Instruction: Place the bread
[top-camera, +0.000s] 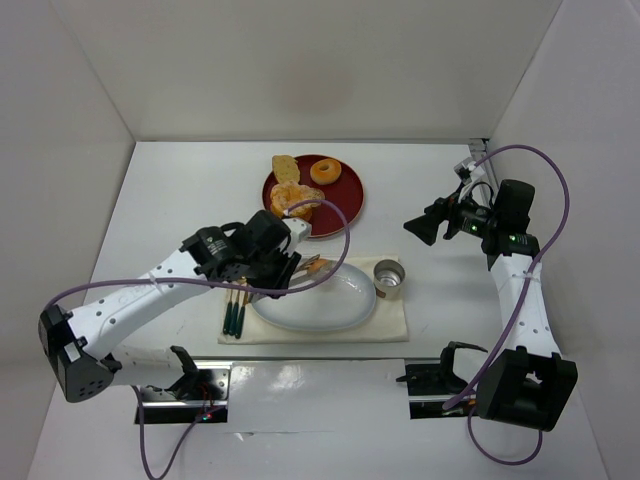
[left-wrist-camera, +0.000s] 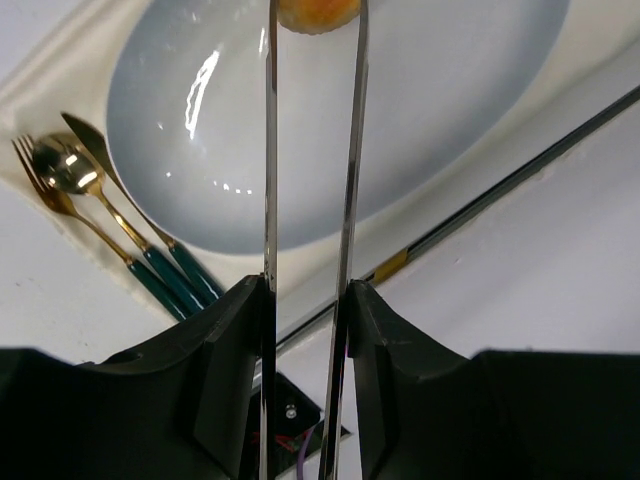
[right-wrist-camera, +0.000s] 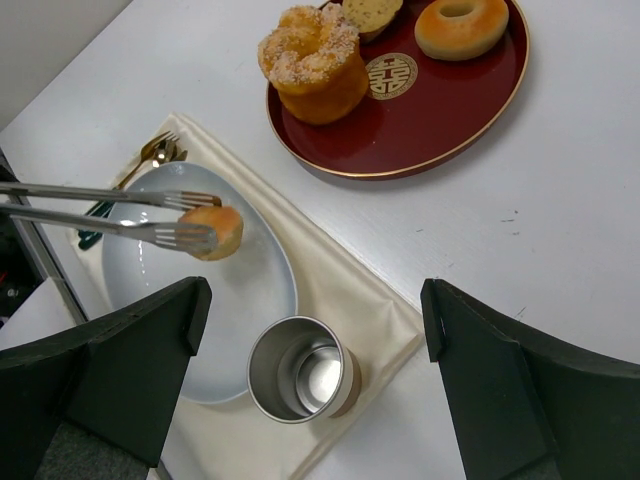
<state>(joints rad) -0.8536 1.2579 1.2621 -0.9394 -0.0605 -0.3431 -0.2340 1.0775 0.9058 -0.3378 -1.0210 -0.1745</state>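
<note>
The bread (right-wrist-camera: 218, 229) is a small golden bun pinched in the tips of metal tongs (right-wrist-camera: 100, 210), held just above the pale oval plate (right-wrist-camera: 240, 300). My left gripper (top-camera: 270, 262) is shut on the tongs' handles (left-wrist-camera: 270, 150). In the left wrist view the bread (left-wrist-camera: 318, 14) shows at the top edge over the plate (left-wrist-camera: 420, 110). In the top view the bread (top-camera: 318, 264) hangs over the plate's (top-camera: 330, 305) back rim. My right gripper (top-camera: 425, 225) is open and empty, right of the plate, above the table.
A metal cup (right-wrist-camera: 303, 368) stands on the cream cloth (top-camera: 395, 320) right of the plate. A red tray (top-camera: 345, 205) behind holds a ring donut (top-camera: 326, 171), a flaky pastry (top-camera: 291, 200) and another piece. Gold cutlery (top-camera: 236, 310) lies left of the plate.
</note>
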